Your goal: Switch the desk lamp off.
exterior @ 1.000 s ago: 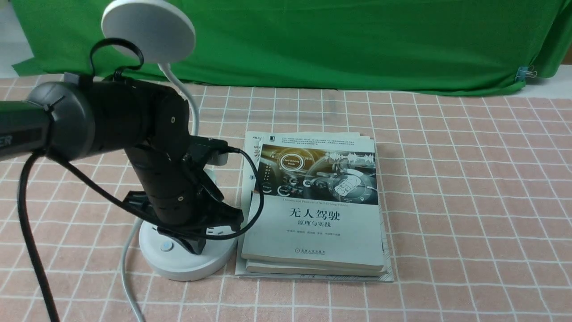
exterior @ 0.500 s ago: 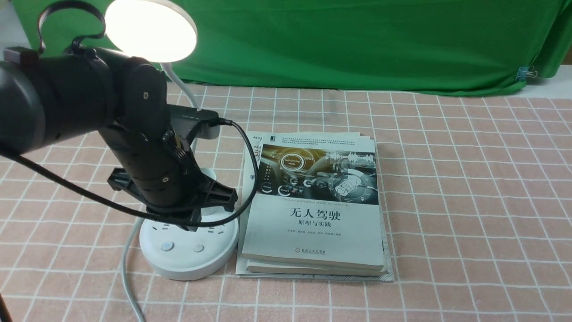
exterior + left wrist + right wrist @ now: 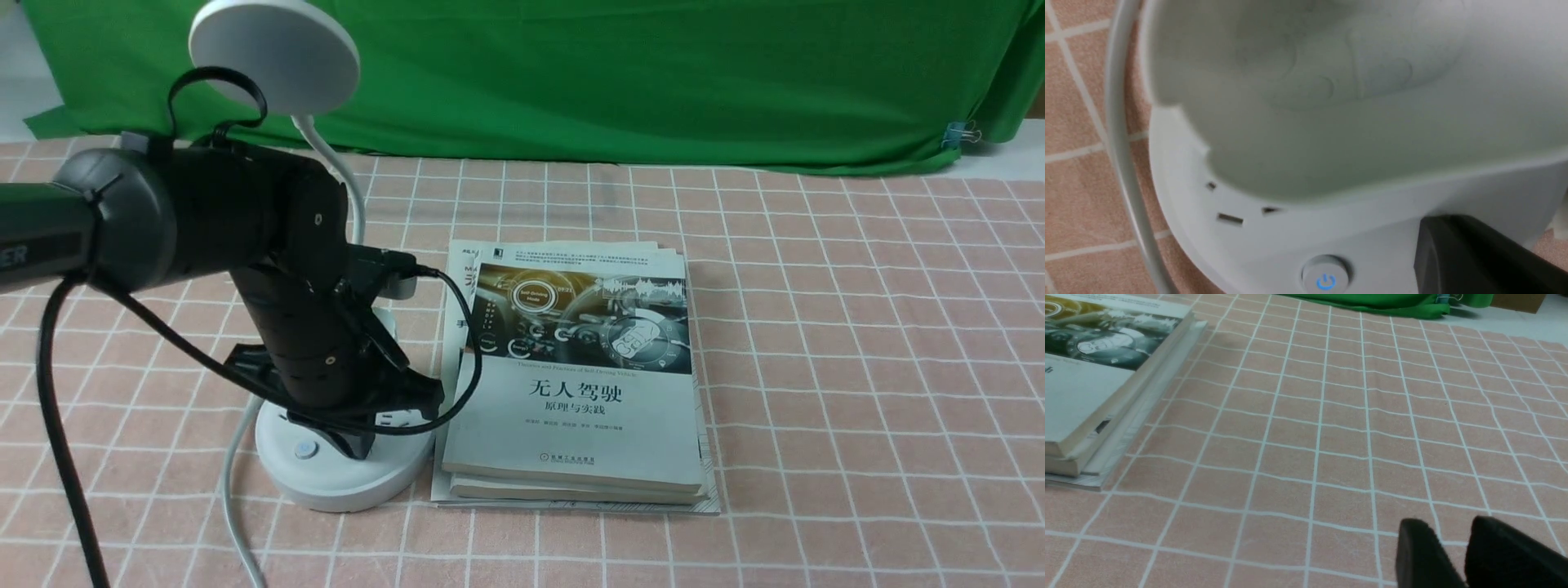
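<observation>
Left tool (image 3: 353, 445) lower; desk lamp (image 3: 273, 53) upright, unlit.

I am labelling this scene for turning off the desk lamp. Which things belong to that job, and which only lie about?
For the job: desk lamp, left gripper.
Lying about: stack of books, green cloth, checked tablecloth, idle right gripper.

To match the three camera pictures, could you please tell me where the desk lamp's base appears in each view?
Front view: the desk lamp's base stands lower left, beside the stack of books, partly hidden by the left gripper.
Left wrist view: the base fills most of the picture, with its blue-lit power button showing.
Right wrist view: not in it.
Shared landmark: the pink checked tablecloth shows in all three.
</observation>
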